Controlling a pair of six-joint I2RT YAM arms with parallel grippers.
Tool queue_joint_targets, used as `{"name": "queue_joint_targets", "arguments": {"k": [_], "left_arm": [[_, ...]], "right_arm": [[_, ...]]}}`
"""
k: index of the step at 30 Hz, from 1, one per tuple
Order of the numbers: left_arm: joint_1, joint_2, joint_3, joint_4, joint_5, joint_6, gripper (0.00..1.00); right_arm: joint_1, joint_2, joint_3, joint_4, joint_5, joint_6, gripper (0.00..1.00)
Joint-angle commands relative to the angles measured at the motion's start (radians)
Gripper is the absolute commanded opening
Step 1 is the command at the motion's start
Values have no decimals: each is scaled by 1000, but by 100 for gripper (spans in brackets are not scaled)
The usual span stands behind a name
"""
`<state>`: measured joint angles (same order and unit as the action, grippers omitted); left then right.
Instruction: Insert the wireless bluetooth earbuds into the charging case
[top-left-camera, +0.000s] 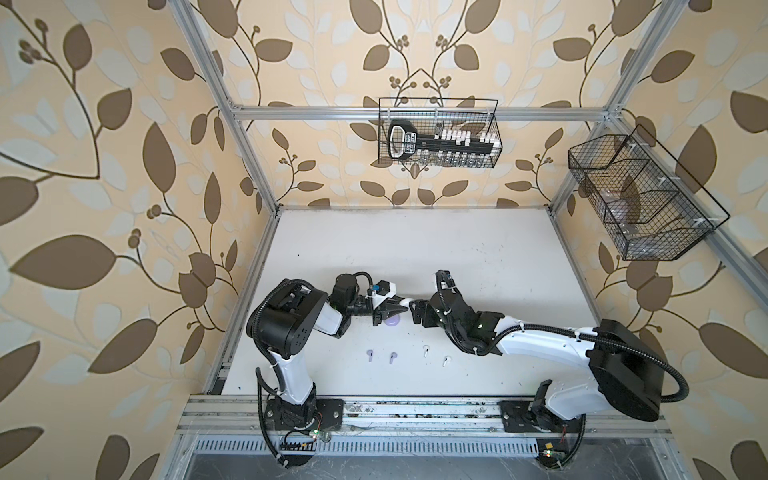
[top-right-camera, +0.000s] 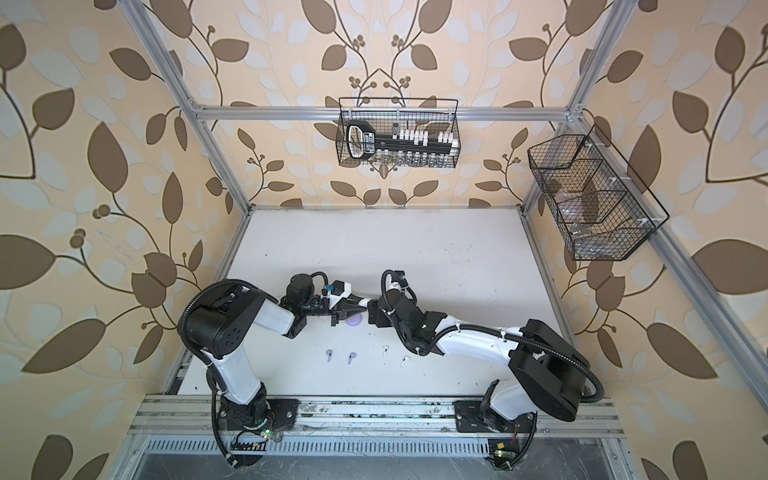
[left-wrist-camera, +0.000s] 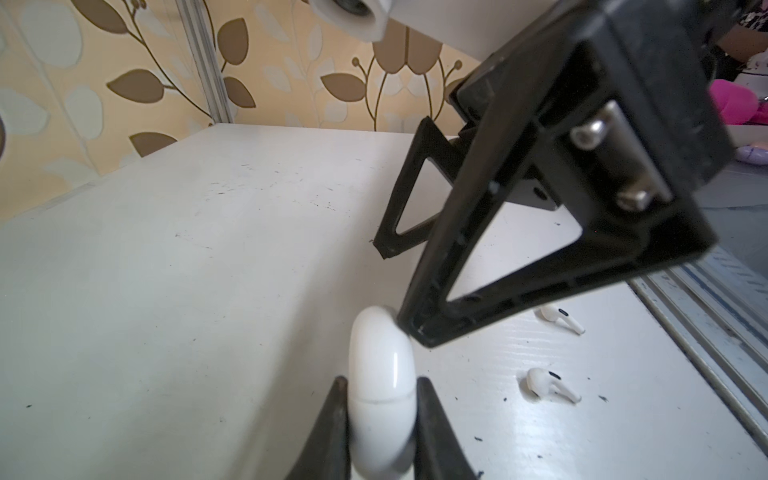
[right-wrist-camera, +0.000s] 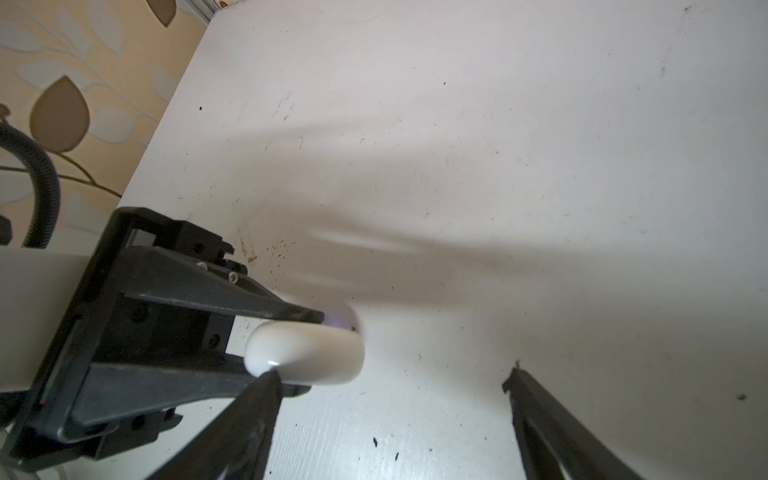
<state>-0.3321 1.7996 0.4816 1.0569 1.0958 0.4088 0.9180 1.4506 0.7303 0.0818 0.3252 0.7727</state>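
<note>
The left fingers (left-wrist-camera: 436, 424) clamped the white case (left-wrist-camera: 382, 353) edge-up, seemingly so the parted right fingers (right-wrist-camera: 245, 424) could pry its closed lid open.

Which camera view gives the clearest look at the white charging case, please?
The left wrist view: the white charging case fills the foreground, seam visible, clamped by the left end effector. The right wrist view shows its rounded side, likewise gripped. In both top views, only a white sliver of it shows.

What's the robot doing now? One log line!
left tool: shut on white case | right tool: open, beside case | four earbuds: loose on table
</note>
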Motion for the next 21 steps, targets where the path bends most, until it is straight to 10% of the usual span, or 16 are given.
{"name": "queue_joint_targets", "arguments": {"k": [1, 21], "left_arm": [[10, -39, 36, -61, 84, 58, 0], [8, -45, 54, -126, 101, 95, 0]], "right_arm": [[8, 2, 2, -13, -8, 23, 86], [29, 8, -79, 51, -3, 58, 86]]}}
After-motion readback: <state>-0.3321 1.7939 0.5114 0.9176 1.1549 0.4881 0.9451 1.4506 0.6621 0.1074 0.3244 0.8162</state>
